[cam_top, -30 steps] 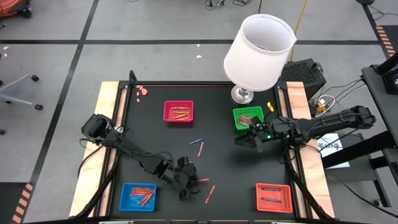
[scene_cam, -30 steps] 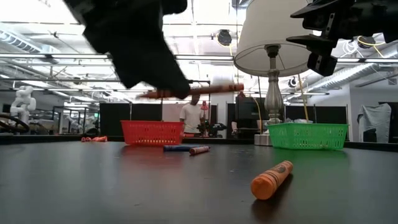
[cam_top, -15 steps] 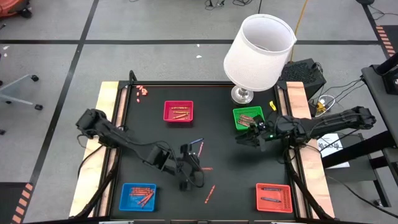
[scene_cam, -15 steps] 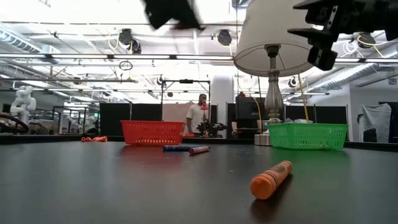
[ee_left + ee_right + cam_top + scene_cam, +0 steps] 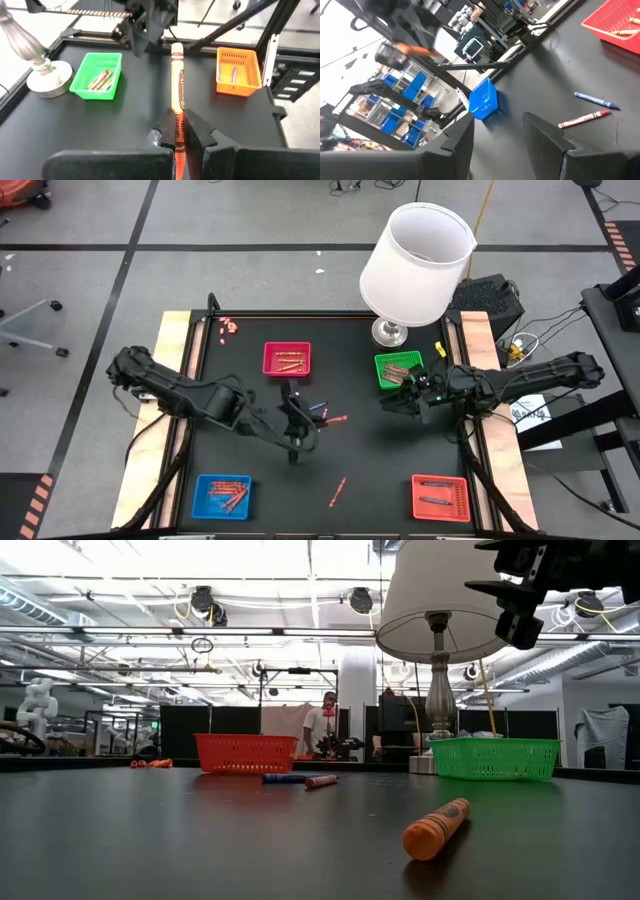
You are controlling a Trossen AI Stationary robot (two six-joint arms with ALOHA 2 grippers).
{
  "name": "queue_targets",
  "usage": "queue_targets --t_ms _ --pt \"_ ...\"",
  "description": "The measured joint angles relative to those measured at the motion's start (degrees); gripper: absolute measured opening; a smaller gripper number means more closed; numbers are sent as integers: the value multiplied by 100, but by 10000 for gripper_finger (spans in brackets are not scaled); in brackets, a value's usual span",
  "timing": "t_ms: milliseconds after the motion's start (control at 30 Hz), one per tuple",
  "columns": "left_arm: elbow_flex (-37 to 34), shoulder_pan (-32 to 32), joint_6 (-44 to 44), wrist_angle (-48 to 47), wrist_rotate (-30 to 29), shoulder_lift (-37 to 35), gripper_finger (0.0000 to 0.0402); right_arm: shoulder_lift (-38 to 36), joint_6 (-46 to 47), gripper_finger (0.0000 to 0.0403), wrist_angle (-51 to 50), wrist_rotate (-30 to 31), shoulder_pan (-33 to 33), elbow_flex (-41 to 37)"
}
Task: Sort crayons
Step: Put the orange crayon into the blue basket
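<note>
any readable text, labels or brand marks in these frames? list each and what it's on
Printed lettering runs along the wrapper of the orange crayon held in the left pincer: too blurred to read for certain.
Loose orange crayon on the table: dark wrapper bands, no legible words.
Blue crayon and red crayon: print too small to read.
Trays, lamp, arms: no text visible.
</note>
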Motion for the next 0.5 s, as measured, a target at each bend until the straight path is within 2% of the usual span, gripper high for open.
queue_targets --t_ms 333,500 --pt "220 -22 -122 79 -204 -464 11 -66 -714 150 -12 -100 4 0" --pt "247 -23 -242 116 -232 -642 11 -65 -1266 130 -8 -175 7 0"
